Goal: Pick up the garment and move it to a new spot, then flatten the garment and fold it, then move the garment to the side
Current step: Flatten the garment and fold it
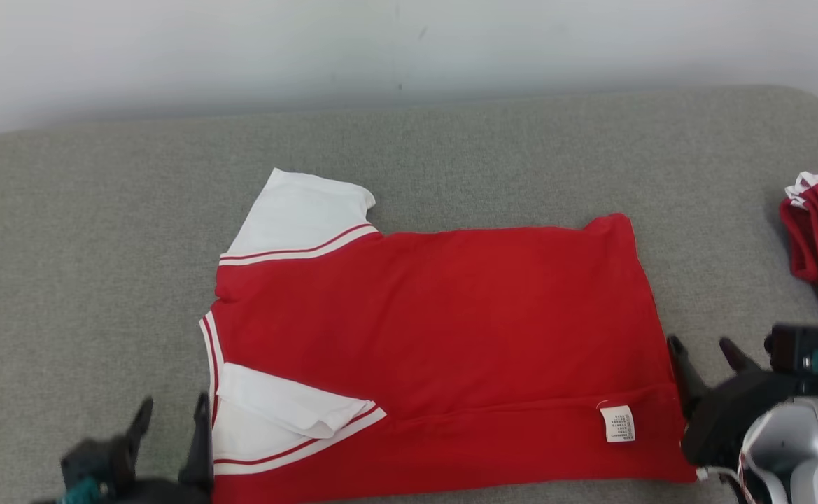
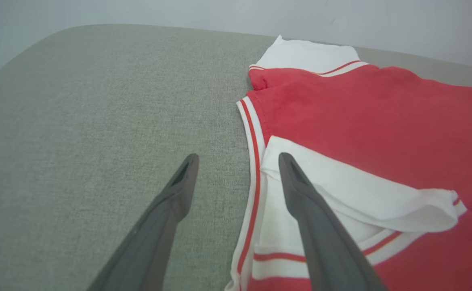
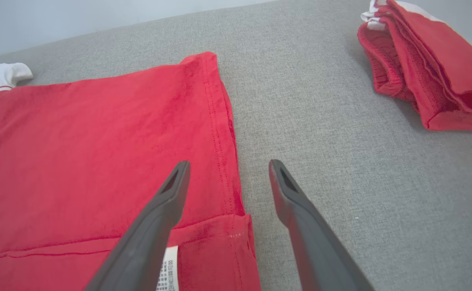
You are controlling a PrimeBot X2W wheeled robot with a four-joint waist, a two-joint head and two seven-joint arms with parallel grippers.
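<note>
we see the red garment (image 1: 436, 329) flat in the middle of the bench (image 1: 101, 245), near edge folded over, left end effector (image 1: 174, 402) and right end effector (image 1: 701, 344) spread wide and empty at its near corners; risk, we judge: the loose white sleeve (image 1: 290, 413) bunches, or a pinch catches one layer, skewing the fold.

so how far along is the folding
Done: red shirt lies flat, near edge and near sleeve folded over. Under way: nothing held; left hand and right hand open at its near corners. Left: far sleeve, further folds, moving it aside.
</note>
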